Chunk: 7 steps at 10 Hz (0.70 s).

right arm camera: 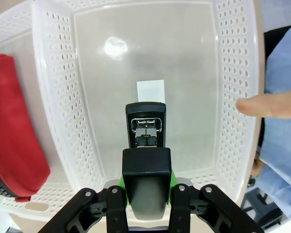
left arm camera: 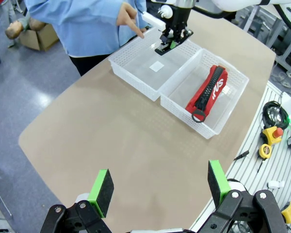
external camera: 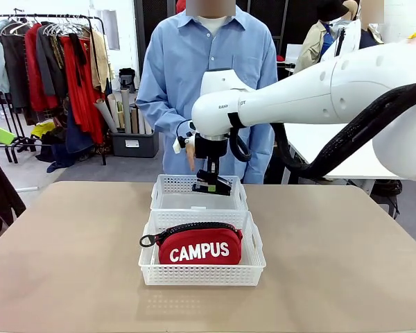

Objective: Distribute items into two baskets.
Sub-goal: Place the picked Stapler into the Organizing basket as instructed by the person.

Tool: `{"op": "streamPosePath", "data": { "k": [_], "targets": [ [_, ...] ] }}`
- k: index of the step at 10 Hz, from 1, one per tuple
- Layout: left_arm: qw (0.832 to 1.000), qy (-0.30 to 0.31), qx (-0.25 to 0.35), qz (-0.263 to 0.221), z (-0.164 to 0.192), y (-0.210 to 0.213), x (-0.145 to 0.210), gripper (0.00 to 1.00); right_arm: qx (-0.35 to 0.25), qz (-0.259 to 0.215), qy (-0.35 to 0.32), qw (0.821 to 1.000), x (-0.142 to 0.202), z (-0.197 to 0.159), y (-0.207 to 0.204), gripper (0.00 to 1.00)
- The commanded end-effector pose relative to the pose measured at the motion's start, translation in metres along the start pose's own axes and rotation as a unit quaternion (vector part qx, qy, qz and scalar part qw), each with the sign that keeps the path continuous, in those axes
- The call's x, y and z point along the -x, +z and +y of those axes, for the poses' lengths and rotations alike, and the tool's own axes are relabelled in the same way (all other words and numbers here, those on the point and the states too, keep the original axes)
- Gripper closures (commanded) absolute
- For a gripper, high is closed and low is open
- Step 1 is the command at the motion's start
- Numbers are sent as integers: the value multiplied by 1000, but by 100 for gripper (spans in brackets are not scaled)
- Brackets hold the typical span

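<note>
Tan table [external camera: 69, 263], two baskets [external camera: 201, 274] mid-surface, clothes rack [external camera: 48, 62] behind.

Far basket [external camera: 168, 187] lies bare inside; a person's hand [external camera: 190, 157] crowds its rim.

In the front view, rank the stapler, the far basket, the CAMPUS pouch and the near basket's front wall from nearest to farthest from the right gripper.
1. Stapler: clamped in the right gripper.
2. Far basket: directly beneath it.
3. Red pouch: lying in the near basket, toward the robot.
4. Near basket's front wall: closest to the camera.
</note>
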<state>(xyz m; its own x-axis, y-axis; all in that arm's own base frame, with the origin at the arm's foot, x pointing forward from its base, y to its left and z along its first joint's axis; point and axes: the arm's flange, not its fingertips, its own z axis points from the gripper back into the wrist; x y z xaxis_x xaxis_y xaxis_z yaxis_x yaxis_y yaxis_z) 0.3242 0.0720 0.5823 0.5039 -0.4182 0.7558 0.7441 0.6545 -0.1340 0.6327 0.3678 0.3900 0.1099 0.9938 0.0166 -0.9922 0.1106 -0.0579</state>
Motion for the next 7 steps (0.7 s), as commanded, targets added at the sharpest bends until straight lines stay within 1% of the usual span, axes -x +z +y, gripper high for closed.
{"op": "streamPosePath", "data": {
  "k": [1, 7],
  "targets": [
    [1000, -1, 1, -3, 0, 0, 0, 0, -11, -3, 14, 1000, -7, -15, 1, 100],
    [1000, -1, 1, -3, 0, 0, 0, 0, -31, 3, 19, 999, -14, -25, -26, 100]
  ]
}}
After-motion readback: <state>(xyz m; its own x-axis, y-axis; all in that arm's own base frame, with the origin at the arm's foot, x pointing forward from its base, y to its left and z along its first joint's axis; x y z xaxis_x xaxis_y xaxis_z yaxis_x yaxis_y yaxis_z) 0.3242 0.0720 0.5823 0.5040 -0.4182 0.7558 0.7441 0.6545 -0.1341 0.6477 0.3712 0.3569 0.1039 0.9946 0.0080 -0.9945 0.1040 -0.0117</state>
